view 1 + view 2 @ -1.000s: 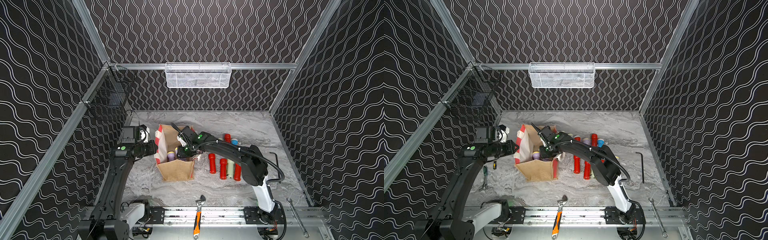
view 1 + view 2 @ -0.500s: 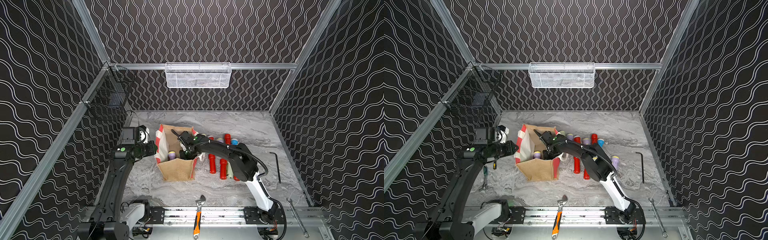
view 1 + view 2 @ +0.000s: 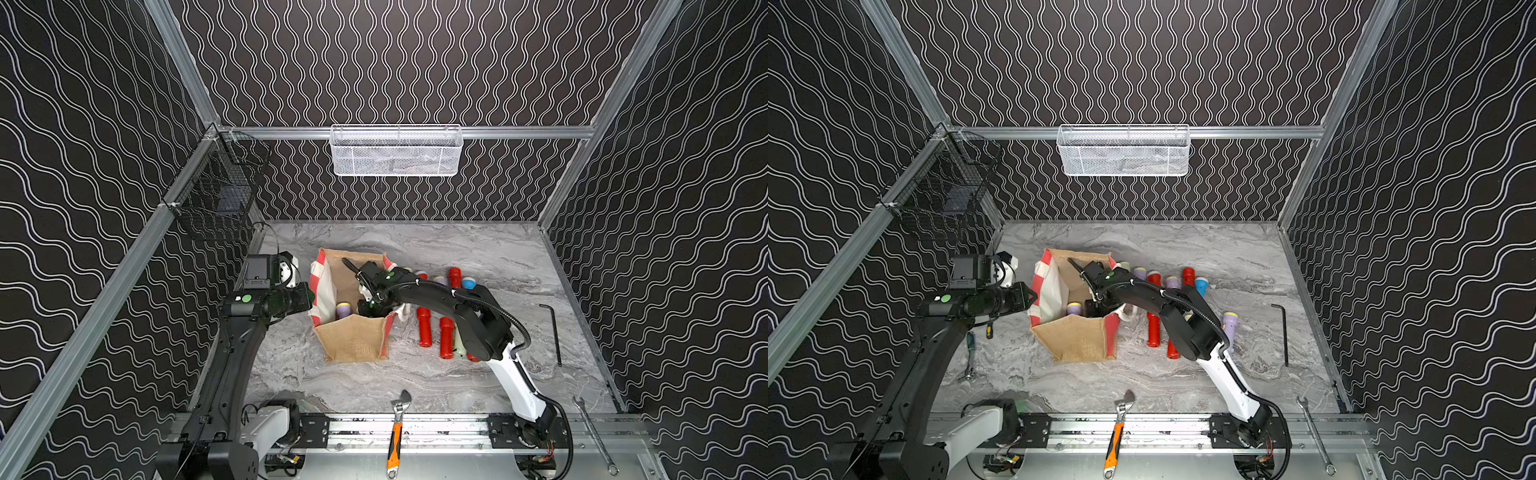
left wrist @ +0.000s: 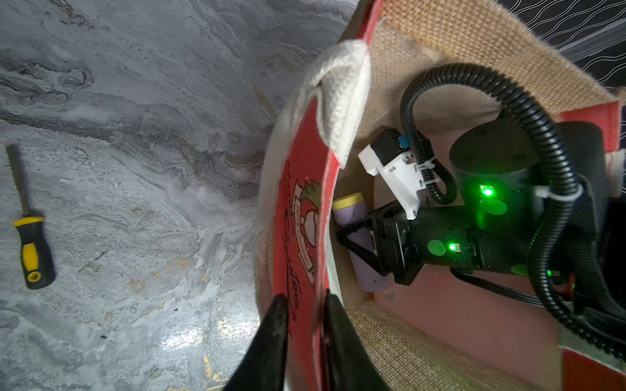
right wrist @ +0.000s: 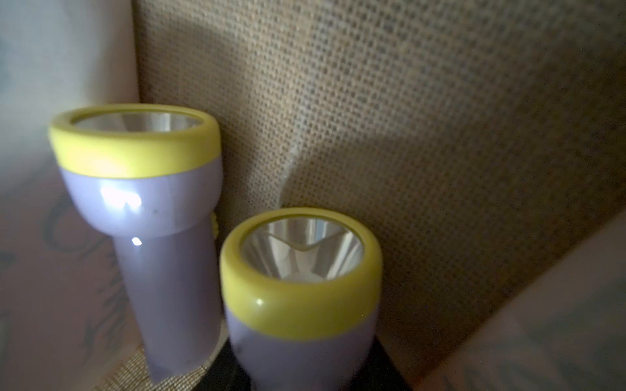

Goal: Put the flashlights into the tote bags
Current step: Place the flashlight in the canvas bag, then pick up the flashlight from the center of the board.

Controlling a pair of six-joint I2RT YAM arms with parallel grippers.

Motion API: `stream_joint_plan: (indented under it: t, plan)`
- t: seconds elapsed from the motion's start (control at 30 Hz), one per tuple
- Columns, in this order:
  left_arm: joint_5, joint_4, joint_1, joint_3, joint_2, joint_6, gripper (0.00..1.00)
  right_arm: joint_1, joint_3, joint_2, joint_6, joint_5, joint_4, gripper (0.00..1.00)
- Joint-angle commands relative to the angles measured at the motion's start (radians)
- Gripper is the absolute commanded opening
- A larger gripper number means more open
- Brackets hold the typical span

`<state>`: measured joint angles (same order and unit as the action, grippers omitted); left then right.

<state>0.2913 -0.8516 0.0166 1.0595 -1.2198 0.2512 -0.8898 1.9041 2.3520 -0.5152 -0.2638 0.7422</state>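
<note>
The tan jute tote bag (image 3: 353, 340) (image 3: 1077, 340) stands open left of the table's middle. My left gripper (image 3: 309, 297) (image 4: 305, 315) is shut on its red-and-white side panel (image 4: 298, 237). My right gripper (image 3: 370, 307) (image 5: 305, 372) reaches down inside the bag, opening around a lilac, yellow-rimmed flashlight (image 5: 298, 304). A second lilac flashlight (image 5: 142, 203) (image 3: 343, 309) stands beside it against the jute wall. Several flashlights lie on the table right of the bag: red ones (image 3: 424, 328) (image 3: 1153, 328), a blue one (image 3: 468, 284) and a lilac one (image 3: 1230, 322).
An orange-handled wrench (image 3: 395, 432) lies at the front rail, a spanner (image 3: 592, 432) at the front right, a black hex key (image 3: 555, 332) near the right wall. A yellow-and-black screwdriver (image 4: 32, 250) lies left of the bag. White mesh basket (image 3: 397, 151) and black wire basket (image 3: 216, 195) hang on the walls.
My right gripper has gone lower into the bag with the lilac flashlight, and its arm has shifted. The left gripper has kept its hold on the bag's side.
</note>
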Motion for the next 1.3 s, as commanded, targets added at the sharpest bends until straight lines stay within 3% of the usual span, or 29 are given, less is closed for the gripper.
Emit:
stream_joint_plan:
  t: [0.0,0.13,0.37,0.53,0.87,1.13,1.27]
  plan:
    - [-0.006,0.019,0.000,0.000,0.003,-0.023,0.25,0.000,-0.004,0.025,0.001,0.011,0.049,0.48]
    - [-0.003,0.019,0.000,0.004,-0.005,-0.023,0.26,0.004,0.008,0.011,0.006,-0.004,0.048,0.58]
    - [0.011,0.019,0.000,0.011,-0.014,-0.021,0.26,0.009,0.035,-0.029,0.016,0.015,0.057,0.58]
    - [0.009,0.016,0.000,0.019,-0.012,-0.023,0.29,0.016,0.093,-0.064,0.038,0.021,0.100,0.68]
    - [0.006,0.011,0.000,0.017,-0.014,-0.021,0.30,0.017,0.109,-0.292,0.086,-0.012,0.070,0.71]
    - [-0.001,0.005,0.000,0.026,-0.034,-0.024,0.30,0.018,-0.009,-0.502,0.142,-0.038,0.013,0.69]
    - [-0.010,0.019,0.000,0.017,-0.034,-0.022,0.30,0.019,-0.206,-0.716,0.169,0.089,-0.081,0.67]
